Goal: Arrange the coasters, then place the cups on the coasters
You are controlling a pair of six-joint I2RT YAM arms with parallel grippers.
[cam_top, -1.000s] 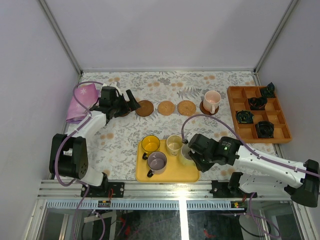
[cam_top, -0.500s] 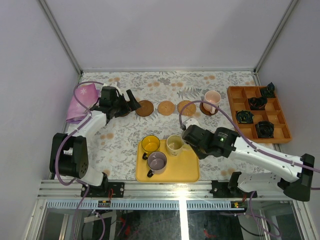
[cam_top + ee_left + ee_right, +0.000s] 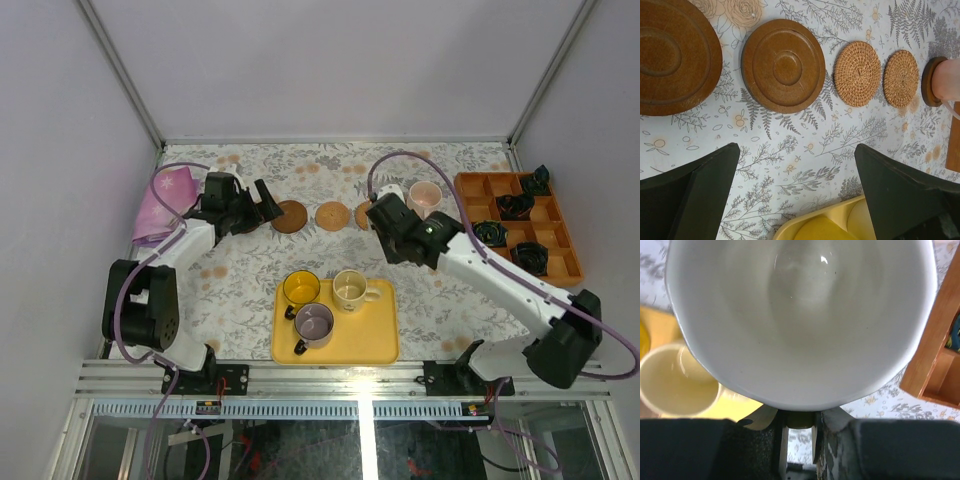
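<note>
A row of coasters lies on the floral cloth: two dark brown ones (image 3: 670, 55) (image 3: 784, 65), then two tan woven ones (image 3: 857, 73) (image 3: 900, 78). A pink cup (image 3: 425, 197) stands on a further dark coaster (image 3: 928, 82). My right gripper (image 3: 800, 420) is shut on the handle of a pale green cup (image 3: 800, 315), held over the right tan coaster, which the arm partly hides in the top view. Yellow (image 3: 300, 288), cream (image 3: 349, 290) and purple (image 3: 314, 323) cups stand on the yellow tray (image 3: 372, 338). My left gripper (image 3: 796, 160) hangs open and holds nothing, by the left dark coasters.
An orange divided tray (image 3: 560, 268) with small black objects sits at the right edge. A purple cloth (image 3: 165, 200) lies at the far left. Grey walls close in the table on three sides.
My right arm has carried the pale green cup from the yellow tray up to the coaster row. The left arm has stayed where it was.
</note>
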